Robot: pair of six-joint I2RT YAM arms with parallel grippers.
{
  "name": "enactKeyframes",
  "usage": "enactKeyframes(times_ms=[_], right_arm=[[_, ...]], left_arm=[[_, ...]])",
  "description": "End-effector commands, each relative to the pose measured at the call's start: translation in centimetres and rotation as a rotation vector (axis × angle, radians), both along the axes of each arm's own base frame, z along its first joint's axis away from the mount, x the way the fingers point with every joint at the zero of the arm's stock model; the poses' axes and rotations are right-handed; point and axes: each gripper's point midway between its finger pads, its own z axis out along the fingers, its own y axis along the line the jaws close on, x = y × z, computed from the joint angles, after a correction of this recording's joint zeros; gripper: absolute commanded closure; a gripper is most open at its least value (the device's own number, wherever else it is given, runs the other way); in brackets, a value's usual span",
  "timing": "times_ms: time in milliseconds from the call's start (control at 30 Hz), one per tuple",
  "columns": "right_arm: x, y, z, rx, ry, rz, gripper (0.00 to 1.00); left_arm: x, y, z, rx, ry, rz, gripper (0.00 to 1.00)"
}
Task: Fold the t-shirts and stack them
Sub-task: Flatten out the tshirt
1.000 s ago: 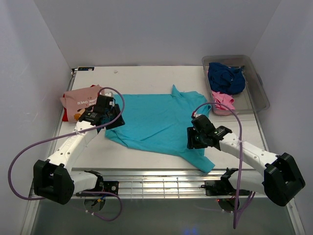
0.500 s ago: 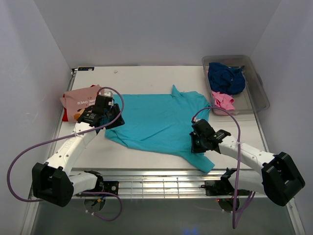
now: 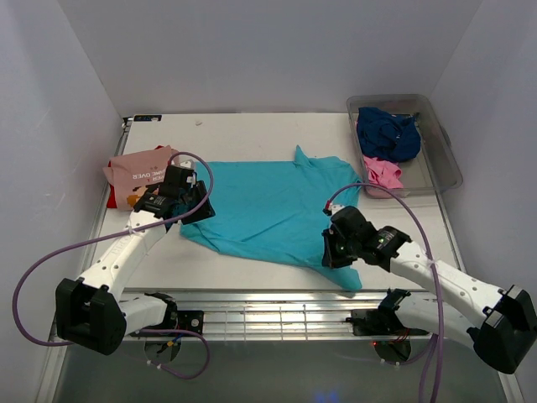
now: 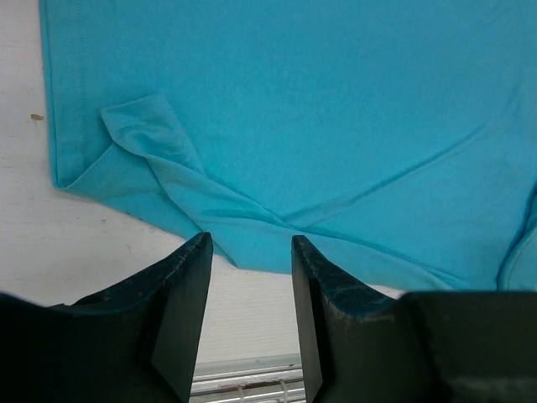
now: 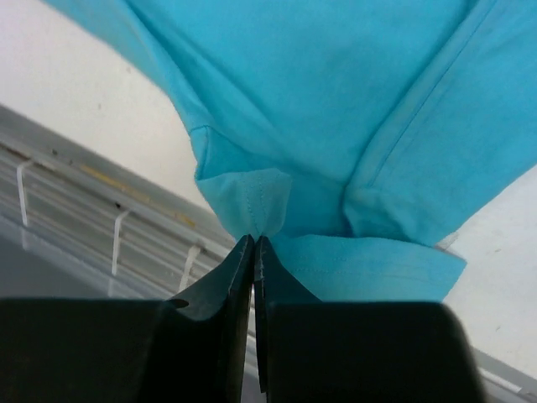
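In the view from above, the turquoise t-shirt (image 3: 268, 201) is lying spread on the table (image 3: 252, 134), not yet folded. The right gripper (image 3: 336, 252) is sitting on the shirt's near right part, close to the table's front edge. The left gripper (image 3: 191, 208) is hanging over the shirt's left edge. The salmon-pink t-shirt (image 3: 138, 172) is resting folded on the red one (image 3: 112, 197) at the left side. The navy t-shirt (image 3: 388, 133) and the bright pink one (image 3: 382, 174) are waiting in the clear tub (image 3: 445, 147).

In the left wrist view, the fingers (image 4: 180, 311) are standing apart with nothing between them. They are hovering just before the shirt's edge, where a small corner flap (image 4: 143, 126) is turned over. I think this arm should come down onto that edge and take both layers, so that the flap is not slipping out.

In the right wrist view, the jaws are pressed together on a small pinched fold (image 5: 252, 206) of the turquoise cloth, and the cloth is hanging in a tent from it. The bite looks thin to me. The lift should be slow and low, and it should wait until the left side is gripped too, so that the fold line is running straight and the cloth is not dragging crooked.
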Motion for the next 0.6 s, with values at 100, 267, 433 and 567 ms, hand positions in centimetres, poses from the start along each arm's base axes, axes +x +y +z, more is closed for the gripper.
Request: enactKeyframes(times_ms=[100, 267, 433, 567], right_arm=[[-7.5, -0.8, -2.8, -0.007, 0.202, 0.067, 0.92], [-10.6, -0.8, -3.2, 0.021, 0.265, 0.121, 0.85], [-10.2, 0.1, -1.8, 0.054, 0.217, 0.186, 0.6], [-7.7, 0.0, -0.9, -0.012, 0.119, 0.142, 0.55]], left_arm=[[0.6, -0.5, 0.4, -0.018, -0.023, -0.008, 0.47], [1.4, -0.7, 0.7, -0.019, -0.036, -0.01, 0.47], [1.9, -1.7, 0.4, -0.047, -0.016, -0.042, 0.47], [3.3, -1.9, -0.3, -0.036, -0.023, -0.046, 0.47]])
